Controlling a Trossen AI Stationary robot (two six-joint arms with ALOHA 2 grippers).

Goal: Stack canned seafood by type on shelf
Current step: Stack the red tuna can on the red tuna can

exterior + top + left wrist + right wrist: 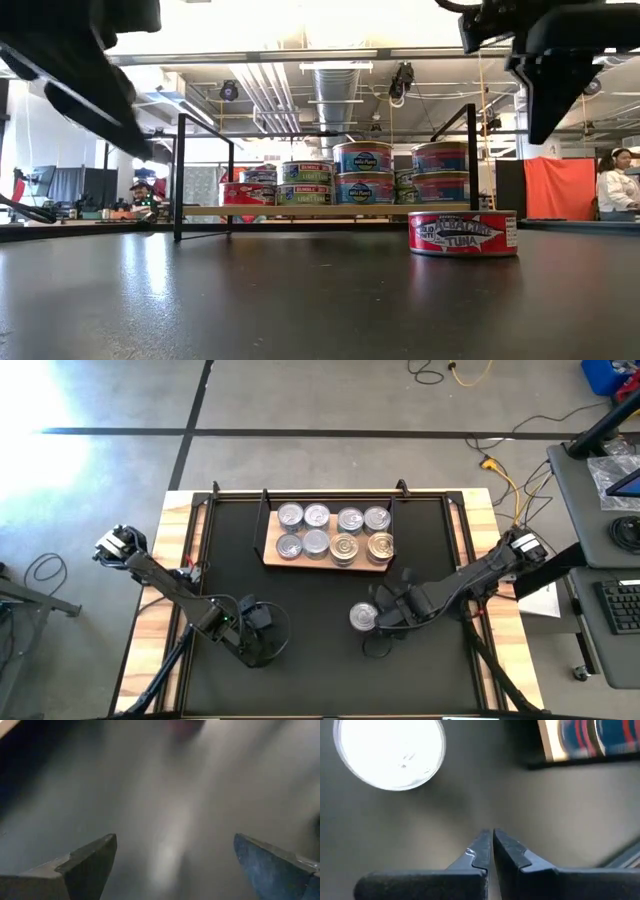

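Judging from how the tins lie, the stacking is nearly finished: one loose can is left and everything else sits on the shelf.

Nearest the table's front edge, at about 7 o'clock from the mat's centre in the overhead view, the left gripper (pixel 262 635) hovers over the bare black mat (pixel 320 680) with its fingers (pixel 87 862) spread wide and nothing between them; it is well apart from any tin.

A little farther in, at about 4 o'clock from the centre, the loose tuna can (pixel 363 617) rests flat on the mat, silver top up and reddish label showing in the level view (pixel 463 233). The right gripper (pixel 390 610) hangs just beside it on its 3 o'clock side, fingertips (pixel 481 851) pressed together and empty, not touching the can (pixel 390 752).

Farthest back, at 12 o'clock, the shelf (pixel 270 560) carries the rest of the canned seafood (pixel 333 532), two rows of four seen from above. The level view shows the right-hand tins (pixel 363 172) stacked two high; the left-hand ones look lower, though I cannot count layers exactly.

What seems left is to pick up the lone tuna can and set it on the pile of matching tins. That calls for the right gripper to open first, since closed it cannot take the can.
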